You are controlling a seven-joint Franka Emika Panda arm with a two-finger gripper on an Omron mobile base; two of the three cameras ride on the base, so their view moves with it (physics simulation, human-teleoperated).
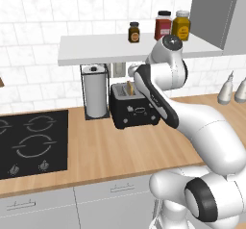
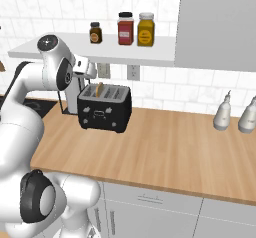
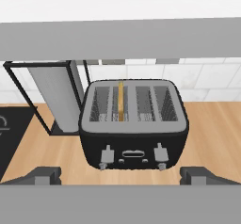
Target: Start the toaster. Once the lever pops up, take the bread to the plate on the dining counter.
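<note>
Jaws spread wide, grasping nothing: gripper (image 3: 120,173) with its two dark fingertips (image 3: 43,175) set apart at the bottom of the hand view, to either side of the toaster (image 3: 134,124). Toaster straight ahead of the jaws and below, front face turned toward the hand, standing on the worktop (image 1: 120,146) near its back edge, just beside the paper-towel holder (image 1: 96,91). Two small levers on the front face, left lever (image 3: 107,155) and right lever (image 3: 160,153), both high on the face. Bread (image 3: 121,100) on edge in the left pair of slots, long axis running front to back, away from the hand; hence left lever judged the one to press. Coming move judged a descent and slight shift toward that lever. No readable writing on the toaster front; jar labels on the shelf (image 2: 100,54) too small to read.
</note>
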